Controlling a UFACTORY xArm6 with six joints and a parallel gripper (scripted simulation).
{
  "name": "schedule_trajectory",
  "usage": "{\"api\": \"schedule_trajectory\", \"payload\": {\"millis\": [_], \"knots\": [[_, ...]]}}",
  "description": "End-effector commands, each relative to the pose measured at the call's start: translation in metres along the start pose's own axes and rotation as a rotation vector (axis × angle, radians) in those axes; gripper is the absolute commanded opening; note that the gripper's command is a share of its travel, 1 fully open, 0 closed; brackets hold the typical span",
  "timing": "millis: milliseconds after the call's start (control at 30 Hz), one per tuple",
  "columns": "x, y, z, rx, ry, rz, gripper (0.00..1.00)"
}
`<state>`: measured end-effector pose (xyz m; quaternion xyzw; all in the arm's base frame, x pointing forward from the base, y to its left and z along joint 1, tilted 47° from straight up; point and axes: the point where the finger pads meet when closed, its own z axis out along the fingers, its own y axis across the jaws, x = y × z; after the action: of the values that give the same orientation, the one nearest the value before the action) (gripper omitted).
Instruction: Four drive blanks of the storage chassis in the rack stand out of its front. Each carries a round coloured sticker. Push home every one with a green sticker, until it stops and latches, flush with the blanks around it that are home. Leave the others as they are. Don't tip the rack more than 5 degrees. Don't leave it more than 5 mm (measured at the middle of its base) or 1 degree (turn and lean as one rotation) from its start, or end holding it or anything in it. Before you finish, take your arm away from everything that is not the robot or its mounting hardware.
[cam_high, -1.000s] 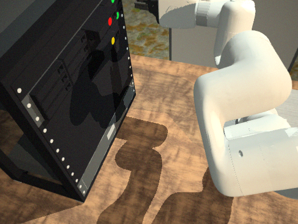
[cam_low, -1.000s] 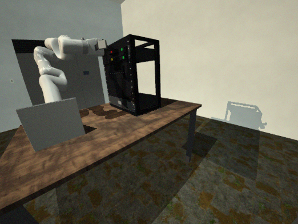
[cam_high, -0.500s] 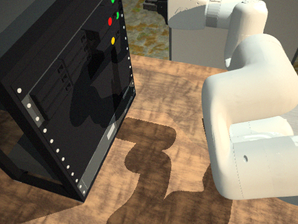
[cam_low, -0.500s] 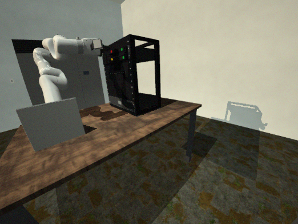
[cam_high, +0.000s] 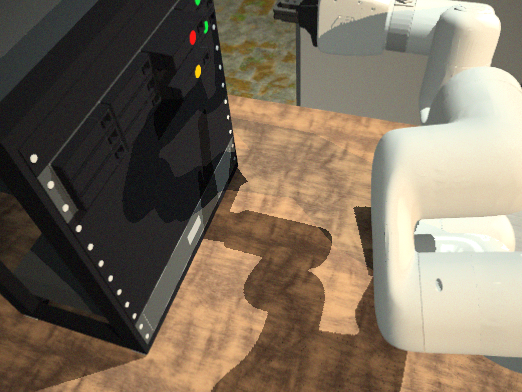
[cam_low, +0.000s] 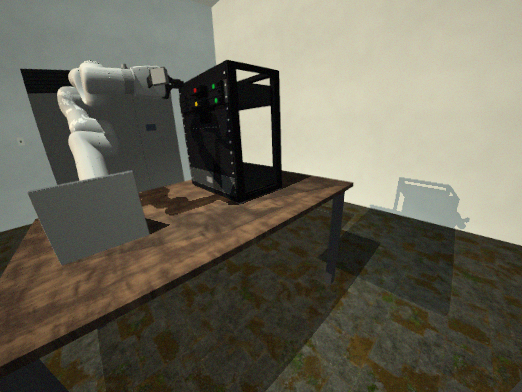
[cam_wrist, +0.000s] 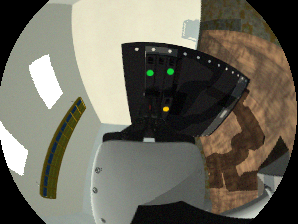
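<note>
Four stickers on rack front: two green stickers, red, yellow. Rack upright at tabletop far end, long axis vertical, front facing arm. Grey panel near arm base. Gripper closed, empty, just off the front.

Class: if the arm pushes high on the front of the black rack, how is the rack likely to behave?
The rack is tall on a narrow base, so it may tip or slide. Its back half looks hollow, so probably light. The green stickers sit near the top, adding leverage.
</note>
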<state>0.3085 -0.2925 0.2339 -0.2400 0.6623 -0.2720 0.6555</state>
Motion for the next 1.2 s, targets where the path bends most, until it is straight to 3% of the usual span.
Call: {"api": "schedule_trajectory", "payload": {"millis": [0,367,633,1167], "knots": [[-0.001,-0.002,-0.031,0.000,-0.003,-0.004,0.00],[-0.001,-0.002,-0.091,0.000,-0.003,-0.004,0.00],[-0.001,-0.002,-0.113,0.000,-0.003,-0.004,0.00],[-0.001,-0.002,-0.123,0.000,-0.003,-0.004,0.00]]}}
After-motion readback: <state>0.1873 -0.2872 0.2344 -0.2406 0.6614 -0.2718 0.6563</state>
